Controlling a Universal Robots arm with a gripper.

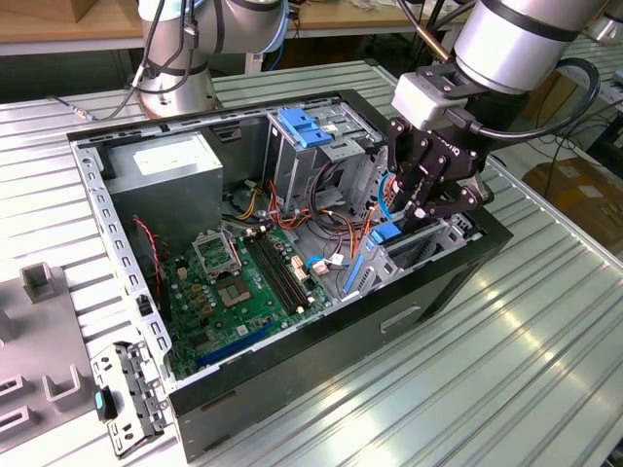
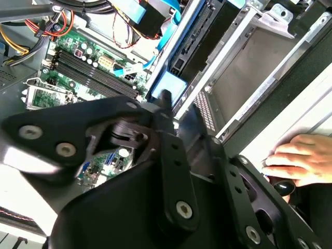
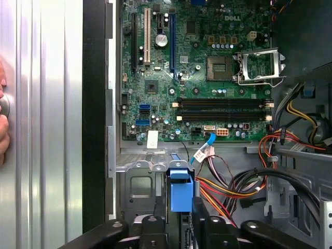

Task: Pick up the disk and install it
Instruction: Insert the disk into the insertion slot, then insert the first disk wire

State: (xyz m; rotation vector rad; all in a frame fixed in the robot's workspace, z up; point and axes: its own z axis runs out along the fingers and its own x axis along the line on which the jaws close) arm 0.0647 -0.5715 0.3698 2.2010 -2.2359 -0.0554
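Disk (image 1: 386, 233) stood on edge in drive cage (image 1: 440, 239), 3 o'clock of motherboard (image 1: 243, 282) in exterior view. Gripper (image 1: 425, 209) fingers (image 3: 200, 213) closing on disk's blue frame. Step judged: insertion. Next move called for straight seating, clear of cables (image 1: 343, 226).

Robotics lab bench for computer assembly.
An opened computer case (image 1: 292, 243) lies on a ribbed metal table (image 1: 487, 370). In the exterior view a robot arm's base (image 1: 175, 88) stands at eleven o'clock, a wooden workbench (image 1: 58, 34) beyond, and cardboard boxes (image 1: 584, 190) at three.
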